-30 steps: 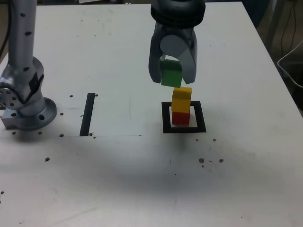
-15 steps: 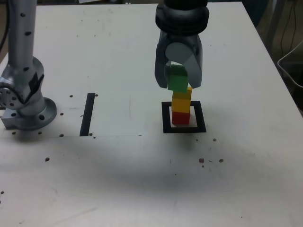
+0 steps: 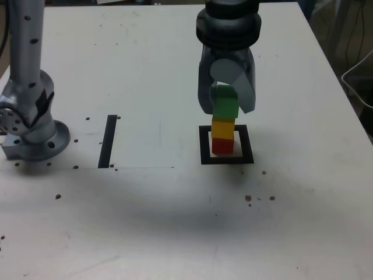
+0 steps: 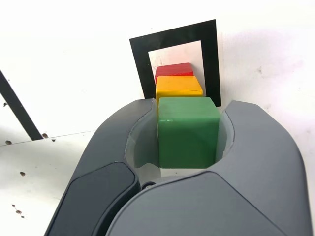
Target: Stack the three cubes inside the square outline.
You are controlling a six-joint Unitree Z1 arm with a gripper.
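Two matte cubes, yellow (image 3: pixel 223 128) over red (image 3: pixel 222 146), stand within the black square outline (image 3: pixel 247 145). The grey two-fingered hand (image 4: pixel 189 135) points downward above them, clasping the matte green cube (image 4: pixel 189 132). Release while off-centre, or a low sideways nudge, could topple the stack.
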